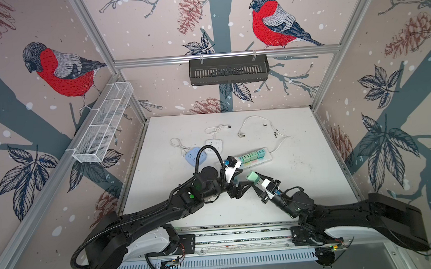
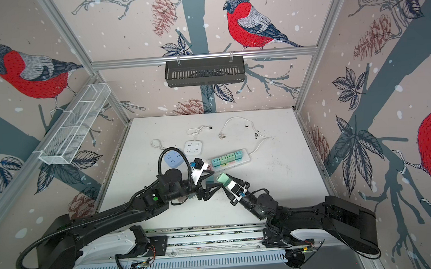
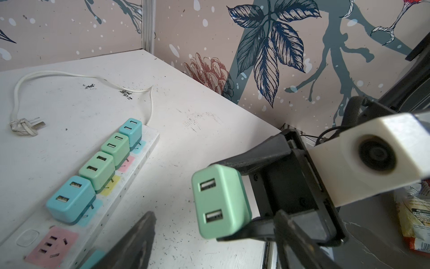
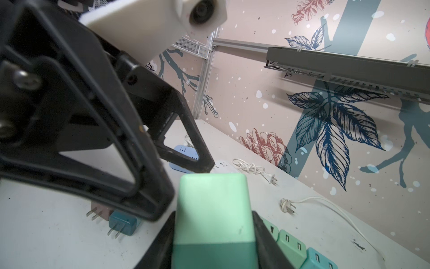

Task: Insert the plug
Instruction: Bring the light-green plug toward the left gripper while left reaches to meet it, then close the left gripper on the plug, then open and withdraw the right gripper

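Observation:
A mint-green plug (image 1: 251, 177) (image 2: 222, 177) with two USB ports hangs above the table's middle, and my right gripper (image 1: 255, 180) (image 4: 213, 233) is shut on its darker base. In the right wrist view its fingers (image 4: 267, 240) press both sides of the plug (image 4: 213, 209). My left gripper (image 1: 243, 186) (image 3: 214, 216) is open right beside the plug (image 3: 221, 200), its fingers (image 3: 130, 242) apart from it. The white power strip (image 1: 267, 157) (image 3: 139, 167) lies just behind, with several blue and green plugs seated in a row and a pink socket (image 3: 52, 244) free at its near end.
A blue socket cube (image 1: 195, 157) and a white one (image 1: 213, 144) lie behind the left arm with coiled cords. A loose teal plug (image 4: 122, 223) lies on the table under the left gripper. A black basket (image 1: 228, 70) hangs on the back wall, a wire rack (image 1: 106, 121) on the left wall.

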Tool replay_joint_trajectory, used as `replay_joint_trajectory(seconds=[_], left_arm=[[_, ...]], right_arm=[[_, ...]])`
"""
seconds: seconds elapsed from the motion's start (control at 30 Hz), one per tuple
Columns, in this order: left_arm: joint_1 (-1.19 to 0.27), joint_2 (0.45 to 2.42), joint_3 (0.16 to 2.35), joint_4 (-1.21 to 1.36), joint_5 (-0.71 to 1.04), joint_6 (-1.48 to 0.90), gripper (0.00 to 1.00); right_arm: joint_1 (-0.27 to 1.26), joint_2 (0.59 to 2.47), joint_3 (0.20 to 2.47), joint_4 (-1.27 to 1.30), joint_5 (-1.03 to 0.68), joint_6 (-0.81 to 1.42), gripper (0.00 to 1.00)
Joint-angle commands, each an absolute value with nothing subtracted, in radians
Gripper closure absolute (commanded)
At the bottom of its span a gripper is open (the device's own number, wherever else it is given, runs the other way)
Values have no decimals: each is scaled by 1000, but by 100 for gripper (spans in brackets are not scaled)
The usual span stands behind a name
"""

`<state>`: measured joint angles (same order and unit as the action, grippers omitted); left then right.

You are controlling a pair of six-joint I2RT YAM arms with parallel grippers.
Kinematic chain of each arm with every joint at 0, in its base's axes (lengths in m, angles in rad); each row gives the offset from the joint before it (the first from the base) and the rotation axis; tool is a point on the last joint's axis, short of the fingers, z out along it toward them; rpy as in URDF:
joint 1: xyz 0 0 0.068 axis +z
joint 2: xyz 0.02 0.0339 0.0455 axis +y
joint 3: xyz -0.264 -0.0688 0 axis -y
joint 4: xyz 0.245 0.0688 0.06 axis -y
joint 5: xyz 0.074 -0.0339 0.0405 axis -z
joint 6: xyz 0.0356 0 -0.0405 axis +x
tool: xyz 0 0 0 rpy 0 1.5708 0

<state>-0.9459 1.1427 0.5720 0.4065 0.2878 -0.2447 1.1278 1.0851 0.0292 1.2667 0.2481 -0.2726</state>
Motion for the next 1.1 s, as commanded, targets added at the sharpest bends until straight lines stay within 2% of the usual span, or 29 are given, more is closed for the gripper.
replay_joint_trajectory(seconds=[0.0, 0.33, 0.37, 0.47, 0.63, 0.67, 0.7, 0.73, 0.9, 1.0, 1.07], left_arm=[[-949, 1172, 596, 435, 306, -236, 22], [-950, 1222, 617, 484, 349, -255, 40], [-951, 1226, 617, 488, 352, -255, 44], [-950, 1245, 622, 506, 381, -256, 69], [-951, 1266, 635, 504, 389, -264, 93], [-951, 1267, 635, 507, 387, -265, 98], [-951, 1267, 635, 508, 383, -264, 100], [-950, 1264, 633, 507, 382, -259, 100], [-949, 1210, 628, 466, 275, -196, 100], [-943, 1150, 624, 428, 151, -147, 100], [-929, 1105, 609, 424, 76, -105, 100]], right_arm=[[1140, 1088, 40, 1331, 220, -293, 84], [1155, 1109, 58, 1337, 225, -319, 83], [1155, 1116, 58, 1346, 229, -322, 83], [1154, 1136, 60, 1372, 237, -325, 84], [1154, 1160, 61, 1397, 245, -319, 81], [1155, 1159, 60, 1400, 249, -318, 76], [1156, 1155, 58, 1405, 257, -315, 67], [1156, 1147, 53, 1411, 265, -311, 56], [1150, 1081, 27, 1392, 303, -295, 14], [1137, 1032, 12, 1366, 313, -280, 0], [1124, 1003, 0, 1355, 317, -268, 0]])
